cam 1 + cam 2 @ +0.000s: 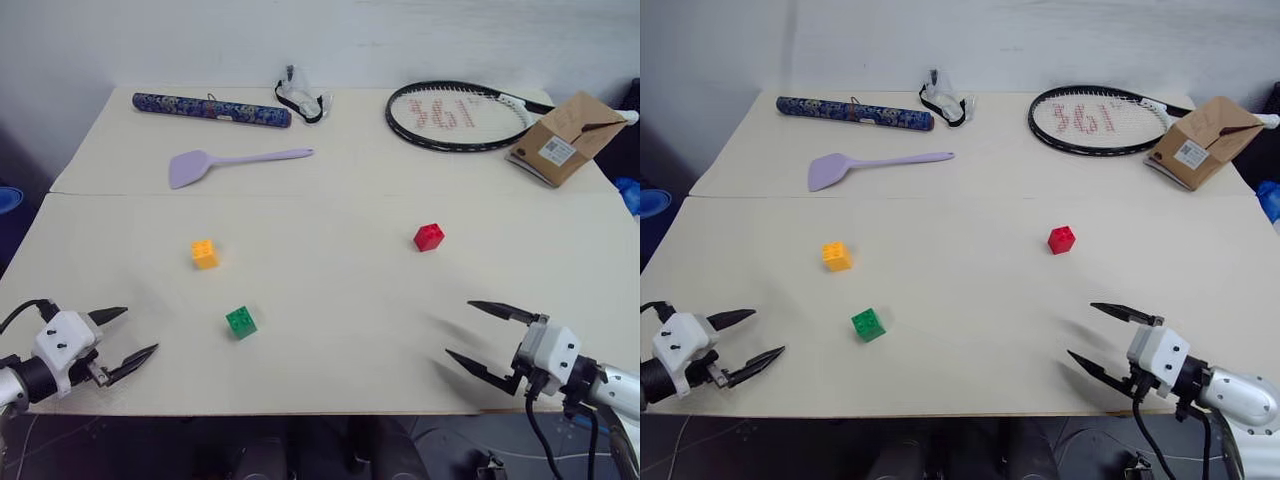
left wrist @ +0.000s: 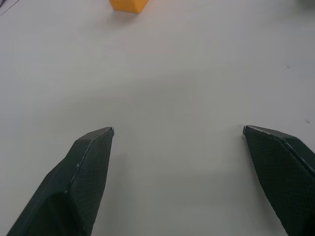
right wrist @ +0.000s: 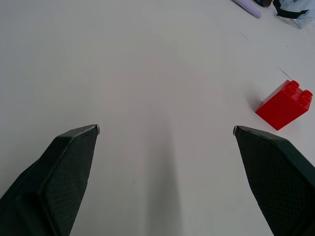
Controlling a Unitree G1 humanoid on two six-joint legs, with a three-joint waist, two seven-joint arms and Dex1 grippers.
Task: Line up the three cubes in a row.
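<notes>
Both grippers, left gripper (image 1: 127,333) and right gripper (image 1: 470,332), hang spread and empty. Green cube (image 1: 241,322) lies nearest the left jaws; approach squarely, pinching flat sides, then align toward orange-yellow cube (image 1: 205,254) and red cube (image 1: 429,237).

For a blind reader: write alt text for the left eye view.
Three toy cubes, orange-yellow, green and red, lie scattered and apart on a pale table. Both grippers, left and right, are open at its near edge.
</notes>
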